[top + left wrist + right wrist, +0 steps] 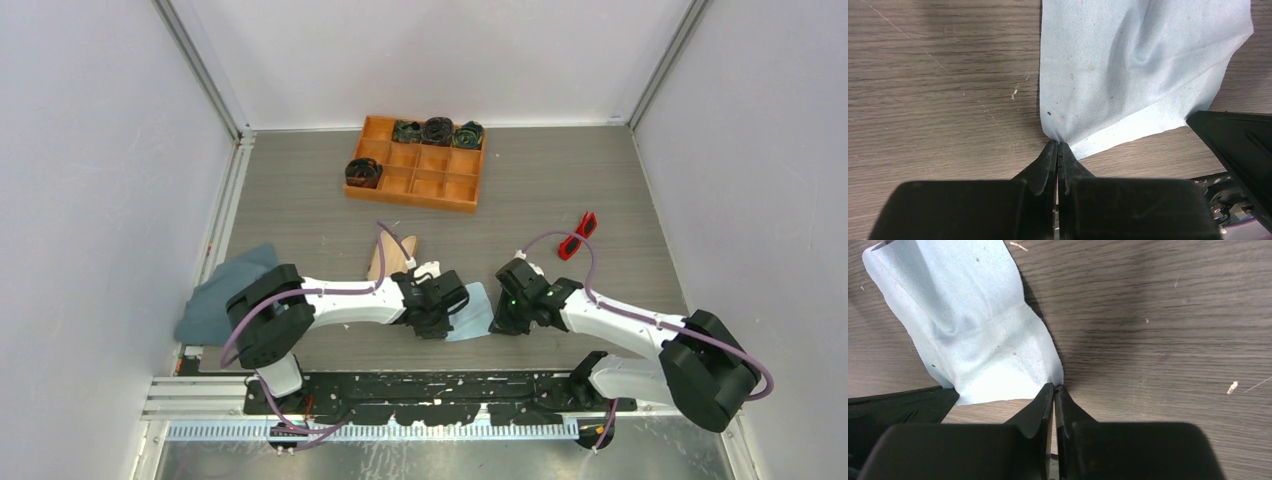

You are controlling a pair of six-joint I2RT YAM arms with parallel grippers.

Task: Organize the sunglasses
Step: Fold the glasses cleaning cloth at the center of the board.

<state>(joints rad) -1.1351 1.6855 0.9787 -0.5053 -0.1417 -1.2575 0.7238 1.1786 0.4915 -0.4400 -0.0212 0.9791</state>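
An orange tray (417, 163) is sitting far centre; a tan case (388, 258) is lying just beyond the left arm. The sunglasses (577, 236) are lying on the tabletop (300, 200) right of centre, clear of both grippers — bare surface around them. The left gripper (1057, 145) and the right gripper (1054, 386) are each pinching a corner of the light blue cloth (1128, 60), jaws pressed together on it.

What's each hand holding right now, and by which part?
Both hold the blue cloth: the left hand pinches one corner, the right hand pinches another corner.
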